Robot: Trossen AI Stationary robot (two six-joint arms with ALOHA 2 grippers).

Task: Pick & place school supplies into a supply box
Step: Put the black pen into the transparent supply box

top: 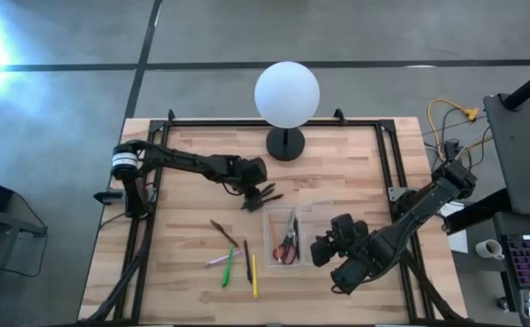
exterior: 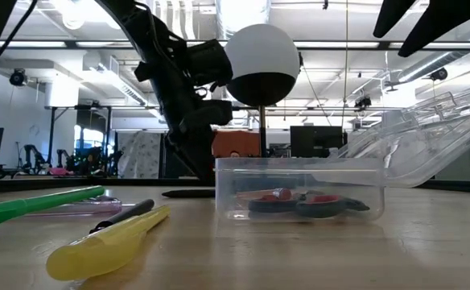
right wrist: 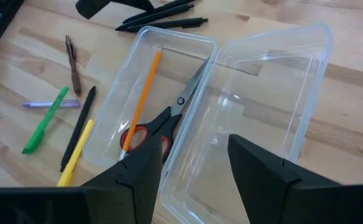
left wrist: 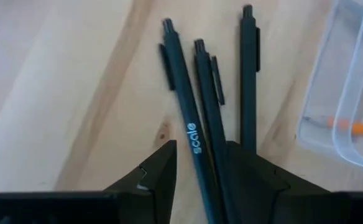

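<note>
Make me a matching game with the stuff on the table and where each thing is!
Things:
1. scissors
2. green pen
3. three dark pens
4. white globe lamp

Places:
A. at the left tool
B. inside the clear box
C. at the table's far edge
D. on the wood outside the box, beside the yellow pen

Pairs: 1-B, 2-D, 3-A, 4-C

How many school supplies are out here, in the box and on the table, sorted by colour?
Red-handled scissors, in the box: 1
Orange pencil, in the box: 1
Dark pens lying together: 3
Black pen: 1
Green pen: 1
Yellow pen: 1
Brown pen: 1
Pale purple pen: 1
Total: 10
</note>
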